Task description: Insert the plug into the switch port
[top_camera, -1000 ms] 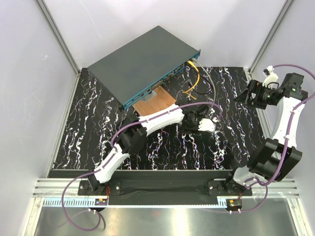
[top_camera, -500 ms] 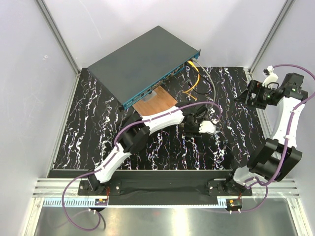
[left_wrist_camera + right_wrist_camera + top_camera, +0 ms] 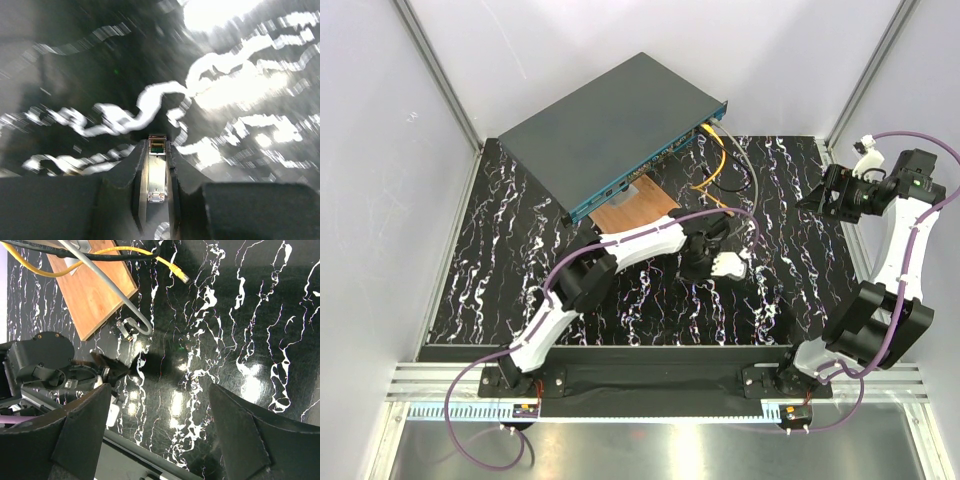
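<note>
At the far left of the table [image 3: 520, 290], black with white veins, the switch [image 3: 610, 125] sits at a slant, partly over the table's back edge. Its teal front faces the near right and is lined with small square ports [image 3: 640, 168]. A brown plate [image 3: 635, 212] lies flat just in front of that face, one corner tucked under it.

In front of the plate, the left arm [image 3: 645, 240] reaches to mid-table. The left claw [image 3: 156, 146] is clenched on the plug [image 3: 156, 172], a slim metal piece held lengthwise between the two dark fingers [image 3: 137, 172]. Its green-tipped end pokes out just past them. The plug is low over the table, near the plate's right corner and well apart from the ports. The wrist view is blurred, so I cannot tell whether the plug touches the table.

Behind the claw, a yellow cable [image 3: 718, 160] and a grey cable [image 3: 746, 165] run out from the right end of the teal face and curl onto the table. The yellow one's loose end [image 3: 181, 275] lies on the bare table. The grey one bends back on itself, its tip [image 3: 125, 328] close to the plate's edge. A black cable [image 3: 100, 257] crosses the plate beside them.

At the far right, the right arm [image 3: 895, 250] stands folded and raised. The right claw [image 3: 160, 390] is released, its fingers spread wide with nothing between them, looking down on the table from well above.
</note>
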Available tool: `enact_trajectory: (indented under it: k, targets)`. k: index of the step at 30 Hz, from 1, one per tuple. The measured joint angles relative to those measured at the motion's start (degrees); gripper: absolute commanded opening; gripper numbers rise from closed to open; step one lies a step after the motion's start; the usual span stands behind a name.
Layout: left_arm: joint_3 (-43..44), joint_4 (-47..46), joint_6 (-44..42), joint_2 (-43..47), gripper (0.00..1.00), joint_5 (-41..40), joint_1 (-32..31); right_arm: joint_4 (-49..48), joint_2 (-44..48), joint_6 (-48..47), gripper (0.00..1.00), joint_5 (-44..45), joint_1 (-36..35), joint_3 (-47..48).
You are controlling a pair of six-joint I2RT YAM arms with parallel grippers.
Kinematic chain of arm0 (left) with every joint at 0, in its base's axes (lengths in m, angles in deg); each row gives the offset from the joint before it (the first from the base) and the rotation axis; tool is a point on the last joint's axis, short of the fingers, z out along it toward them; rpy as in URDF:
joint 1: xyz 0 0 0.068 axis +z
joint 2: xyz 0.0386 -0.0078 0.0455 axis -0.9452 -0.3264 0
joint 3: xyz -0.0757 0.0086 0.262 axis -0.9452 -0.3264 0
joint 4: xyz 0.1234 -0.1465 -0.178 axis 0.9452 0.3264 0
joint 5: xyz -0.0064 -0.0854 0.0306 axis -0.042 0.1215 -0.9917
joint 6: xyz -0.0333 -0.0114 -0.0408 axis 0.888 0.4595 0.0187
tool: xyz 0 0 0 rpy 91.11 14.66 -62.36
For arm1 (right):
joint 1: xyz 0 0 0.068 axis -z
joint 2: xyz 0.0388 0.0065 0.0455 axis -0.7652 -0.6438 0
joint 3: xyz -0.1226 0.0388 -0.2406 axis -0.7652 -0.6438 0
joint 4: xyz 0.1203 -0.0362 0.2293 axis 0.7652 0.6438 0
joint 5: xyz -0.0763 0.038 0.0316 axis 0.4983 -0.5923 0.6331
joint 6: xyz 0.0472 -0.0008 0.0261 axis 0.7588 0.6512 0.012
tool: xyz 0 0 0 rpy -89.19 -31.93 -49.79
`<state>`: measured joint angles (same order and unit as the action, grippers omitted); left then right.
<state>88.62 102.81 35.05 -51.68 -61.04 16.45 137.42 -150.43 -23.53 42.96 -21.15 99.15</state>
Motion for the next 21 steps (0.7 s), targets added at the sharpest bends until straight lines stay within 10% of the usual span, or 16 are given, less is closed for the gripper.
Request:
enact_trajectory:
  k: [12,21]
  targets:
    - [-4.3,11.8,1.0,3.1,0.42,-7.9,-1.6,0.1,0.0,-0.2,0.86,-1.5,0.0,0.0]
    - [-4.1,13.7,1.4,2.4,0.34,-15.6,-2.4,0.1,0.0,-0.4,0.86,-1.6,0.0,0.2]
